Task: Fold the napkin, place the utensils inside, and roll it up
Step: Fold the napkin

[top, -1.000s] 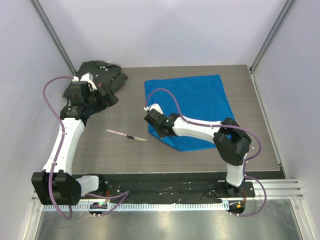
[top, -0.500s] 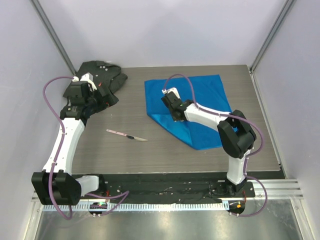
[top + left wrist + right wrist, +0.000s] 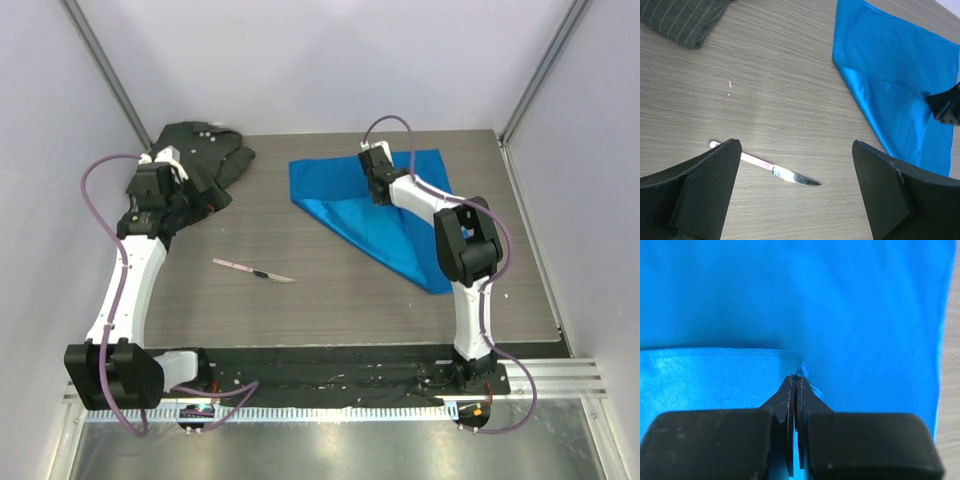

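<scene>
Blue napkin [image 3: 335,190] fold runs diagonally; knife [image 3: 252,271] blade points right.

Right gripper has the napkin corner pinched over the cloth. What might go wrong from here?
1. The right gripper pinches only the tip of the napkin corner; the shiny cloth may slip out, leaving a skewed fold.
2. The knife lies flat on the table, apart from the napkin; the open left gripper may struggle to lift it.
</scene>
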Controlling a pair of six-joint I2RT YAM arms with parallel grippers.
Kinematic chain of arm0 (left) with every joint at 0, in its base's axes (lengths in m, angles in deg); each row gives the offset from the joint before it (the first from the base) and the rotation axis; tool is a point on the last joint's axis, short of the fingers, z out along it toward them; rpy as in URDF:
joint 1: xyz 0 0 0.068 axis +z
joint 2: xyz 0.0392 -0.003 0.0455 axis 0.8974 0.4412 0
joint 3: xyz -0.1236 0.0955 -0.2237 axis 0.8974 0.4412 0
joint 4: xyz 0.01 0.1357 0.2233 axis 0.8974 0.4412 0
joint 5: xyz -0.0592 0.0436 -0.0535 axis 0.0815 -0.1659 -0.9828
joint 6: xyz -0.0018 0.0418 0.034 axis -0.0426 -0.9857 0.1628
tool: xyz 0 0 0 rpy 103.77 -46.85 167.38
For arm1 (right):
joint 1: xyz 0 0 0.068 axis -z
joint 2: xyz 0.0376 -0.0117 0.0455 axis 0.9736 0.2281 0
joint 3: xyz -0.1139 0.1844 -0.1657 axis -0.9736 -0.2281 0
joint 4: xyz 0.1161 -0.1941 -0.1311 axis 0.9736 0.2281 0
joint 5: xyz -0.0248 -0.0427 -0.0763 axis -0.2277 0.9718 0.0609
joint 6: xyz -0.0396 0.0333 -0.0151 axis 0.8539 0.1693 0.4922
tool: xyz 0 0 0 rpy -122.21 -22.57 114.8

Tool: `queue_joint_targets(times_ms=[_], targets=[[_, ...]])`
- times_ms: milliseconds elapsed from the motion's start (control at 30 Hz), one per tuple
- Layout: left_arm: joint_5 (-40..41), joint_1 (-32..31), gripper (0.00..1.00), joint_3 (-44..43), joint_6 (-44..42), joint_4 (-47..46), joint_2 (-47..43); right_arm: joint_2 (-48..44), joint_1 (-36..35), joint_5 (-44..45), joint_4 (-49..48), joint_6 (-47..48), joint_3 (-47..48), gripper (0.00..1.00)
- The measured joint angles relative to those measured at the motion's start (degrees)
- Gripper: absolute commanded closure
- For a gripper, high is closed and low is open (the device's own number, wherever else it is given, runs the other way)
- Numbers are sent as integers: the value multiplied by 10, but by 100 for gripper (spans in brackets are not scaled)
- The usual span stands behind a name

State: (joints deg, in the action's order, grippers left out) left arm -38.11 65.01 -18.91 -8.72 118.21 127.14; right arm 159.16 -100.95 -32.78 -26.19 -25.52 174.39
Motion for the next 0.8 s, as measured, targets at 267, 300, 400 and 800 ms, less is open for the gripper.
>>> queue_joint_targets(times_ms=[267, 300, 400, 800], targets=[[0, 2, 0, 1, 0, 0, 7, 88, 65, -9, -10, 22, 116, 99], [0, 2, 0, 1, 0, 0, 8, 101, 73, -9, -9, 26, 134, 99], [0, 4, 0, 1, -1, 0, 10, 130, 90, -12, -9, 33, 173, 99], [7, 5, 0, 1, -4, 0, 16, 242, 125, -17, -9, 50, 339, 99]])
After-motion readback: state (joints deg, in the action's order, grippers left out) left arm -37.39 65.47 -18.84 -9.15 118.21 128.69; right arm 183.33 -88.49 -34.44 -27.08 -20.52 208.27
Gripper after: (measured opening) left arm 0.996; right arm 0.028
